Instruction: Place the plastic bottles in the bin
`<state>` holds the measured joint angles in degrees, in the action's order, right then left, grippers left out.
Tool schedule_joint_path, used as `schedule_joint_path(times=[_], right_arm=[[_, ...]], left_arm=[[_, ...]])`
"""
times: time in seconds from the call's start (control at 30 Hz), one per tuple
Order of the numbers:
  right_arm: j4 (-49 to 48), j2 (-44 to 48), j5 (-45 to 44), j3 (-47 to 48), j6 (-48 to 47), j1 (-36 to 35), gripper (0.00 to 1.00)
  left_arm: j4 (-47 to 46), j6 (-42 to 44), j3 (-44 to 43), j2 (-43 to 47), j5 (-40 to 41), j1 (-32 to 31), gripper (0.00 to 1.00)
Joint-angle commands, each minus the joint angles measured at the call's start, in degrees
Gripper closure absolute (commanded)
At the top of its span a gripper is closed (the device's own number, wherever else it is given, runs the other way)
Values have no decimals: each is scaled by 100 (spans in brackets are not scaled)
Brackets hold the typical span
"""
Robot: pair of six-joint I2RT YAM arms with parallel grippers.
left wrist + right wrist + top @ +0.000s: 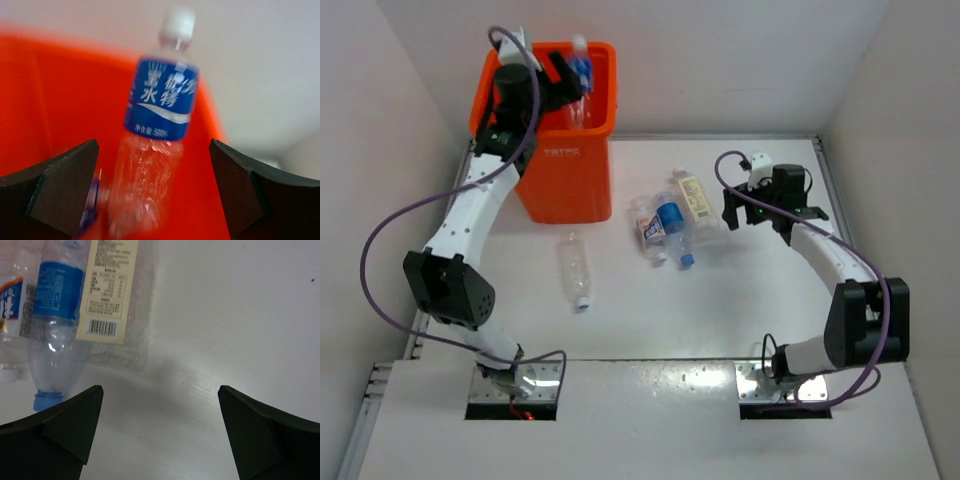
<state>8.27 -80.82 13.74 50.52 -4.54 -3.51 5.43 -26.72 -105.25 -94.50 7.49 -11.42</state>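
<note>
L tool (155, 175) is hanging over the bin (565, 170), jaws standing wide apart, clamping nothing. White-cap bottle (162, 100) w/ blue label is sitting loose btwn the pads, touching neither. It's blurred, lower part inside the bin, so I'm reading this as the drop step for this one.

R tool (160, 405) is hovering low over the surface (720, 320), jaws apart too, carrying nothing. It's just beside the cluster: cream-label bottle (107, 285), blue-cap bottle (52, 340) and white-blue-label bottle (10, 305), lying side by side. Unlabelled bottle (575, 270) is lying alone nr the bin's front. So 4 are waiting on the surface.

Next I'm planning to lift L clear of the rim, then slide R over the cream-label one, jaws across the body, closing gently since thin plastic may slip.
</note>
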Motion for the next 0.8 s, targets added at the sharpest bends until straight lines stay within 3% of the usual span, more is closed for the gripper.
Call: schedule_joint_path(times=[0.0, 0.23, 0.43, 0.63, 0.77], right_arm=[[-36, -258, -72, 650, -65, -70, 0], [-90, -1585, 312, 1951, 453, -177, 0], [288, -2455, 709, 2594, 384, -755, 0], [587, -3194, 289, 2822, 260, -1073, 0], [1507, -3861, 7, 3540, 155, -1152, 0]], left_arm=[[11, -88, 443, 677, 321, -27, 0], [-771, 96, 2446, 2634, 1614, 78, 0], [176, 158, 2957, 3507, 1958, 202, 0], [625, 220, 3467, 4465, 2274, 325, 0], [925, 404, 3345, 4650, 2485, 377, 0]])
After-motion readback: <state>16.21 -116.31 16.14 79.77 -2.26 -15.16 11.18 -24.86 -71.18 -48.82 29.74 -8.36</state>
